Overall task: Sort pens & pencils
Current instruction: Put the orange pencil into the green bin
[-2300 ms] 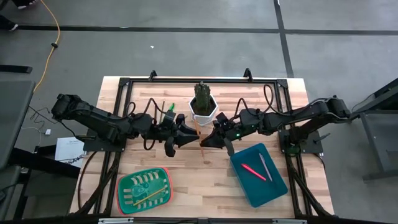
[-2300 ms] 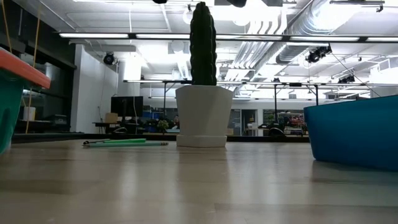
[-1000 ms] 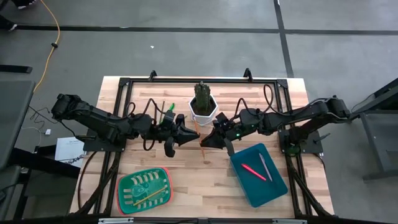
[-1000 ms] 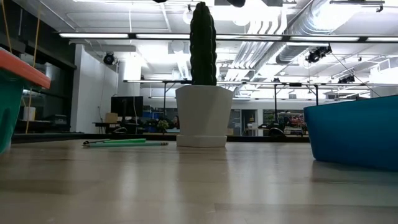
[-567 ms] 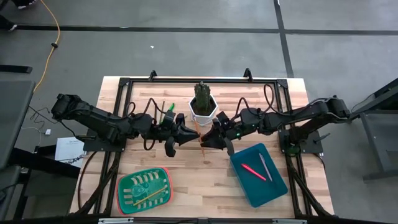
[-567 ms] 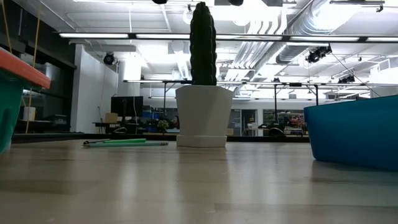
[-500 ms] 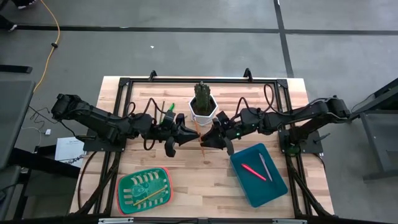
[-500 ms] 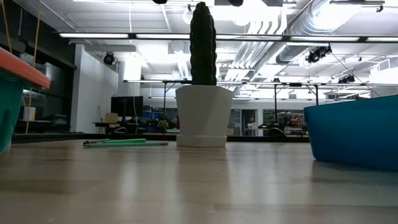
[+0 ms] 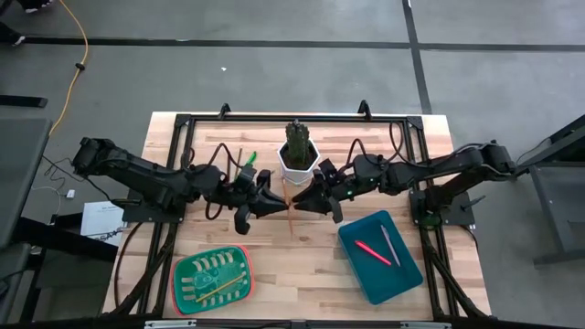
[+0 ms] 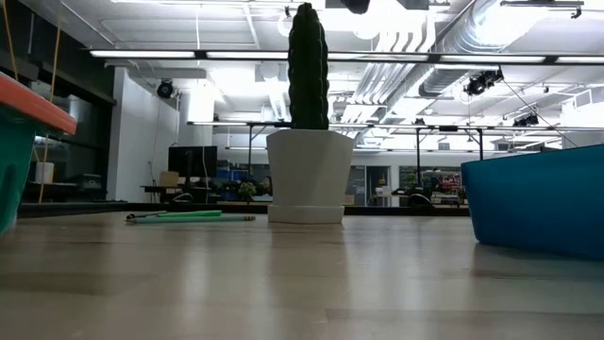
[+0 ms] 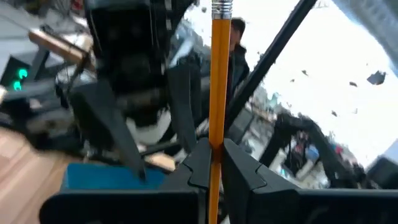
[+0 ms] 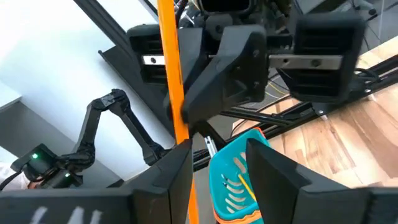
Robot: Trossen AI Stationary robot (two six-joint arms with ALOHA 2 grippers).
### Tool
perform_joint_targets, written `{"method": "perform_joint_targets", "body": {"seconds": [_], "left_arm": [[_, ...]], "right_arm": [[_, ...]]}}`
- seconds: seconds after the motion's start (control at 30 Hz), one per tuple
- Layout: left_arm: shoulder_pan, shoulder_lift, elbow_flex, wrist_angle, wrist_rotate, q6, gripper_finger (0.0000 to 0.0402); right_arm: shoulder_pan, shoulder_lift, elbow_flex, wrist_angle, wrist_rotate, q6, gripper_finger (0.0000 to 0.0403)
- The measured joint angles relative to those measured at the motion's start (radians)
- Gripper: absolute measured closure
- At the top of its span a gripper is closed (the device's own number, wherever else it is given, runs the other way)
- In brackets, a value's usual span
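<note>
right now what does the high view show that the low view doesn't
Only the high view: the left gripper and right gripper meeting mid-table at an orange pencil, a pink pen and grey pen inside the blue bin, and a yellow pencil in the green tray.
Only the low view: the room behind, with its ceiling lights.
Both: the cactus pot, the bin, the tray and a green pen beside the pot.

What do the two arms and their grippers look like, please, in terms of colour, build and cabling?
Both arms are dark, almost black, built of jointed segments with black cables looping along them. The left gripper and the right gripper each have two angular dark fingers. A small green light glows near the right arm's wrist. Pale metal strips show on the left gripper, and white marks on the right gripper.
</note>
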Motion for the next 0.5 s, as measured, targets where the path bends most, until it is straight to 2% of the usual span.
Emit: {"method": "perform_joint_targets", "body": {"seconds": [0.17,0.5], "left_arm": [[-0.001,-0.077,0.000,-0.189,0.063,0.000,0.0391],[-0.058,-0.286,0.000,-0.638,0.191,-0.078,0.0390]], "right_arm": [[-0.018,-0.037,0.001,-0.006,-0.017,-0.010,0.0263],[-0.081,-0.168,0.001,-0.170,-0.012,-0.049,0.0263]]}}
